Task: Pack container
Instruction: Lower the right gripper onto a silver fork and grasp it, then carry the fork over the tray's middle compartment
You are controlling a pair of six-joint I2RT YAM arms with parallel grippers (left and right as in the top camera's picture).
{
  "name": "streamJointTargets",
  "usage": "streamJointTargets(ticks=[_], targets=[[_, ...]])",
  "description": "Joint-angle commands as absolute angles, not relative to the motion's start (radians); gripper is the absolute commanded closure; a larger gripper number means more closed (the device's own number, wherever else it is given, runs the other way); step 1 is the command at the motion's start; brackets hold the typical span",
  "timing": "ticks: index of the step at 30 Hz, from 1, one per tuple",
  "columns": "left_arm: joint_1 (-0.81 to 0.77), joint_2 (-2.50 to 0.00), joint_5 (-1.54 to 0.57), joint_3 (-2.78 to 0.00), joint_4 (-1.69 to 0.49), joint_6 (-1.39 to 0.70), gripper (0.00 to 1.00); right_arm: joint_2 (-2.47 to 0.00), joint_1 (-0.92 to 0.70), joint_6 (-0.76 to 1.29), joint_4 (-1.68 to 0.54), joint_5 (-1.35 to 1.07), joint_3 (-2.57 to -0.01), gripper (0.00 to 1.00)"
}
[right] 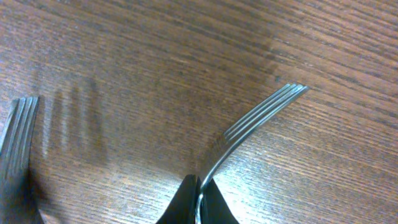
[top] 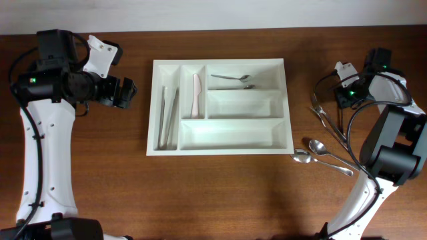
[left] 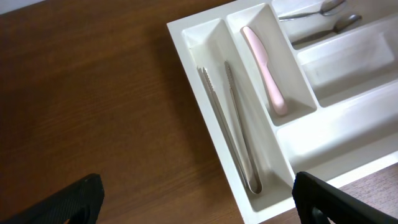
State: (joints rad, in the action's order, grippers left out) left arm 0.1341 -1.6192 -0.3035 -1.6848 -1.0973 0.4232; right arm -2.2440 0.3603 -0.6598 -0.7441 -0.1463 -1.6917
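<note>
Overhead view: container sits mid-frame on table, left gripper at upper left with jaws wide apart, right gripper at far right clamped on a fork.

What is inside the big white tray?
The tray holds tongs in one narrow slot, a pink knife in the next, two spoons in the top long slot. Nothing covers any compartment.
</note>
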Motion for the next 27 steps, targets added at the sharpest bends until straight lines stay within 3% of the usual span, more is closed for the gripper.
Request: streamJointTargets(ticks=[1,6,17,22,27], targets=[[0.134,-1.593,-0.315,-1.689,-1.097,0.436,0.01,-2.235,0.361,-0.642,-0.736,-0.145,-1.704,0.96],[0.134,-1.593,-0.315,-1.689,-1.097,0.436,0.01,-2.233,0.361,-0.608,-0.758,-0.145,-1.798,0.96],[0.134,-1.593,-0.315,-1.689,-1.097,0.436,0.01,-2.230,0.293,-0.599,-1.030,-0.234,-2.159,0.96],[0.134,-1.593,-0.315,-1.689,-1.097,0.436,0.01,-2.230,0.211,-0.727,-1.135,-0.350,-2.260,0.96],[0.134,-1.593,-0.315,-1.689,-1.097,0.436,0.01,-2.230,0.083,-1.012,-1.236,-0.393,-2.262,0.96]])
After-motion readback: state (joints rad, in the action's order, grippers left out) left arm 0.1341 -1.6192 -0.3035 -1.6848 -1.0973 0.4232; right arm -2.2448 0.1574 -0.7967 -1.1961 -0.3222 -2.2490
